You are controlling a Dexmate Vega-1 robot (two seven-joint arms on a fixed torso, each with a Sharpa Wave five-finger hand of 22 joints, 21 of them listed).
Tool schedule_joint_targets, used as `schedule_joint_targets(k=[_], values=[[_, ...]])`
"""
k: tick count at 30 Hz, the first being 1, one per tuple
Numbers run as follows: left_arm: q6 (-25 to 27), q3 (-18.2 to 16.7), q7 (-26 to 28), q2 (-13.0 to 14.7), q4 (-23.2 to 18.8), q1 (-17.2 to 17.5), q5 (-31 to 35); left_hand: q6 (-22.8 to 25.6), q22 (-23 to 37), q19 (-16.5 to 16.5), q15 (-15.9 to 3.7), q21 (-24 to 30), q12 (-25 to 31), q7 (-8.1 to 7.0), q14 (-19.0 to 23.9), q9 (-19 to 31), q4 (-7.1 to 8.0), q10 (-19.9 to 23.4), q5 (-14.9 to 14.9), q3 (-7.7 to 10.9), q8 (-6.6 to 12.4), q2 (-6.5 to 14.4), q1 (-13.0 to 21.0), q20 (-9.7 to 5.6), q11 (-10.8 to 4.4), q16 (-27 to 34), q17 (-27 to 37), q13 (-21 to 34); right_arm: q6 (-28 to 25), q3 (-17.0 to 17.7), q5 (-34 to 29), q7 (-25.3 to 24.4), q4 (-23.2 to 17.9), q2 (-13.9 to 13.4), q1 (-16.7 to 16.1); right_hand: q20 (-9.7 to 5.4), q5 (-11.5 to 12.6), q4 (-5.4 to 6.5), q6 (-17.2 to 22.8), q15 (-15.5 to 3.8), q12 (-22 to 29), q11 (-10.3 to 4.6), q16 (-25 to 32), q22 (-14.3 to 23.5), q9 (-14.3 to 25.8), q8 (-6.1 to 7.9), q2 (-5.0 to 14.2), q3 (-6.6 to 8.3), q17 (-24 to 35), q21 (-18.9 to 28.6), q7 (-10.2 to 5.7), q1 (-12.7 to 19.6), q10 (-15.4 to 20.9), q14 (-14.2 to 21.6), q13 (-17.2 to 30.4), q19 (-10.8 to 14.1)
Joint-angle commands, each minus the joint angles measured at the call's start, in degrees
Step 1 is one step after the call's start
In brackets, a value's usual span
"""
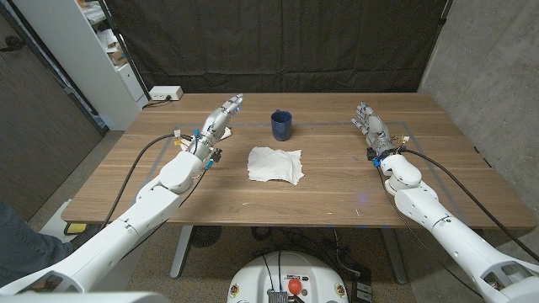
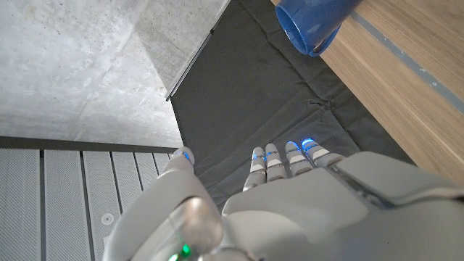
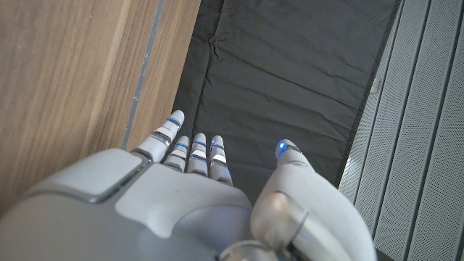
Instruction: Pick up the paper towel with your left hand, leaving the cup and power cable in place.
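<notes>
The wooden table [image 1: 337, 198] holds one paper towel [image 1: 274, 164] and one cup [image 1: 281, 125]; both hands' fingers are spread, holding nothing.

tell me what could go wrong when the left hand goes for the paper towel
The blue cup stands just behind the paper towel, so the open left hand could knock it on the way in. The towel lies flat and crumpled on the table; fingers might slide it rather than pinch it.

White paper towel [image 1: 274, 164], dark blue cup [image 1: 281, 125], brown wood-grain bench [image 1: 337, 181], black curtain [image 1: 278, 42] behind, white-grey robot hands with blue fingertip lights.
</notes>
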Motion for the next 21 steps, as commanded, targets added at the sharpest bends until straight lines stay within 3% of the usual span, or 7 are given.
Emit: schedule_joint_targets(k=[1, 21], values=[[1.40, 0.32, 3.63, 0.92, -2.45, 0.75, 5.97, 0.21, 0.19, -0.58, 0.02, 0.18, 0.25, 0.24, 0.45, 0.26, -0.37, 0.33, -0.17, 0.08, 0.40, 0.31, 0.37, 0.05, -0.08, 0.29, 0.30, 0.19, 0.08, -0.05, 0.00, 0.08, 0.44, 0.22, 0.30, 0.47, 0.42, -0.53, 0.27, 0.27, 0.21, 0.04, 0.45, 0.27, 0.23, 0.02, 0.31, 0.08, -0.08, 0.28, -0.02, 0.26, 0.43, 0.32, 0.18, 0.28], [2.22, 0.26, 7.94, 1.63, -5.03, 2.09, 13.73, 0.55, 0.19, -0.69, -0.08, 0.22, 0.29, 0.03, 0.65, 0.26, -0.75, 0.69, -0.19, 0.19, 0.43, 0.62, 0.73, 0.00, -0.25, 0.28, 0.28, 0.20, -0.25, -0.13, -0.27, -0.19, 0.07, 0.03, 0.38, 0.55, 0.39, -0.58, 0.35, 0.33, 0.22, 0.10, 0.48, 0.27, 0.23, 0.00, 0.47, 0.04, -0.24, 0.26, -0.02, 0.26, 0.53, 0.37, 0.17, 0.22]])
